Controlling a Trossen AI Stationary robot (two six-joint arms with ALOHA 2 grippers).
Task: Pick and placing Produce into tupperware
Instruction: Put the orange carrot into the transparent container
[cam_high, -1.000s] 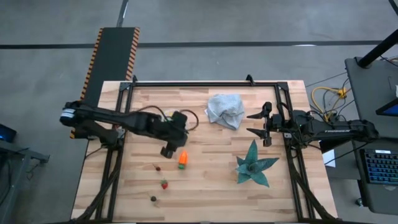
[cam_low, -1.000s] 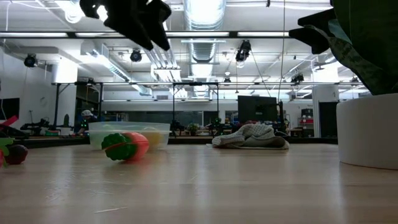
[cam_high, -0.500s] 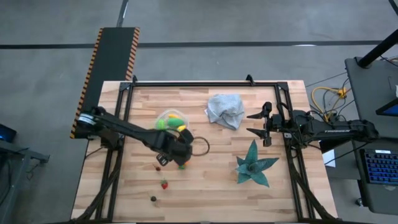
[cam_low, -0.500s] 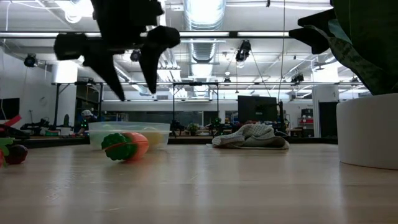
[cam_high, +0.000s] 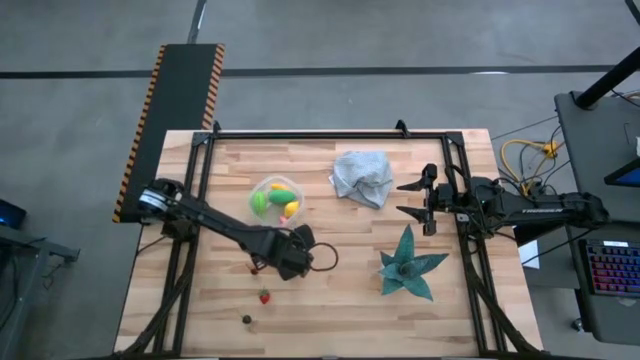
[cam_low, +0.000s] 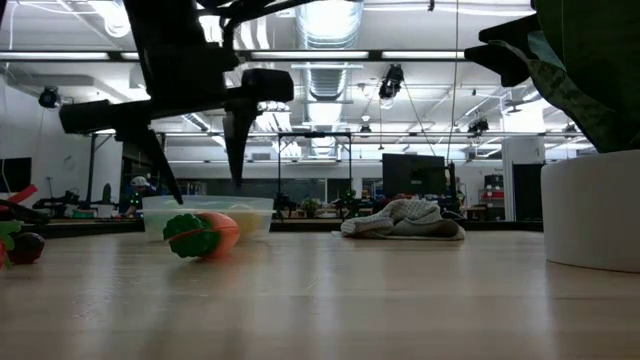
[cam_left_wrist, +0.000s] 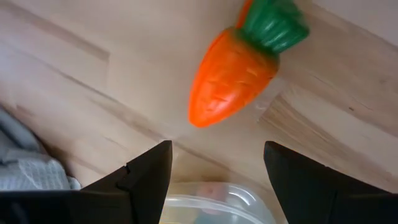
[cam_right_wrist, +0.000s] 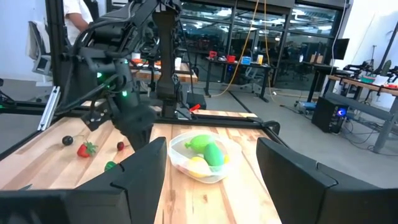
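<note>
With left gripper (cam_left_wrist: 214, 163) spread just above the carrot (cam_left_wrist: 235, 71), pick step is in hand; next: lower, pinch it, carry to tupperware (cam_high: 276, 199).

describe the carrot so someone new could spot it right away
Start at the wooden table, then find the clear plastic tupperware near the middle. Just in front of it, under the left gripper, lies the small orange toy carrot, the only orange piece, with a green leafy top.
</note>
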